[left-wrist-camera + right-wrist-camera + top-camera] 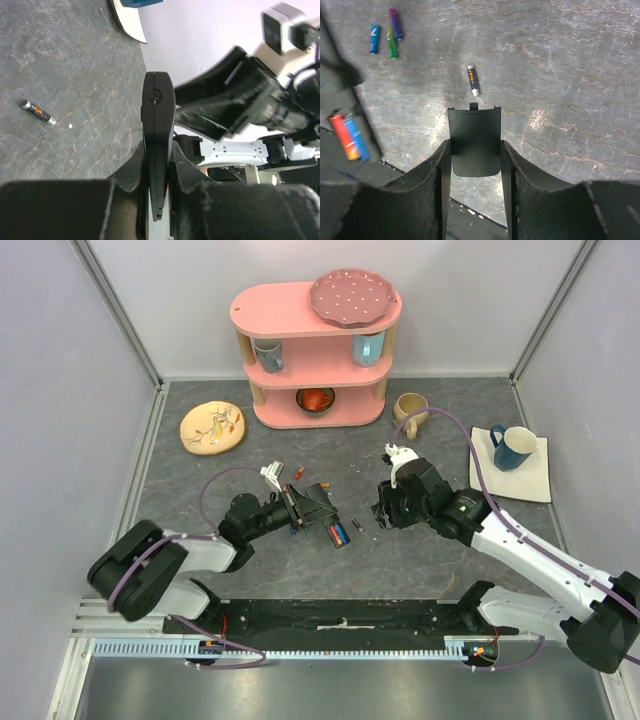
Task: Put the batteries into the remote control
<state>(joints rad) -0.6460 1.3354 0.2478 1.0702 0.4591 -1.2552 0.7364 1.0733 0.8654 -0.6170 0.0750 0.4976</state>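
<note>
My left gripper [300, 508] is shut on the remote control [325, 520], a slim black bar that shows edge-on between the fingers in the left wrist view [157, 125]. A red battery [342, 136] and a blue battery [358, 141] lie side by side in its recess. My right gripper [383, 510] is shut on a flat black battery cover [474, 142], held just right of the remote. One loose battery [473, 80] lies on the table beyond the cover and between the grippers [356, 525]. Blue [375, 39], green [392, 45] and purple [396, 23] batteries lie farther off.
A pink shelf unit [315, 350] with cups and a bowl stands at the back. A patterned plate [212, 427] lies back left, a beige mug [410, 410] back right. A blue mug [515, 447] sits on a white napkin [535, 480]. A small red battery [298, 472] lies behind the left gripper.
</note>
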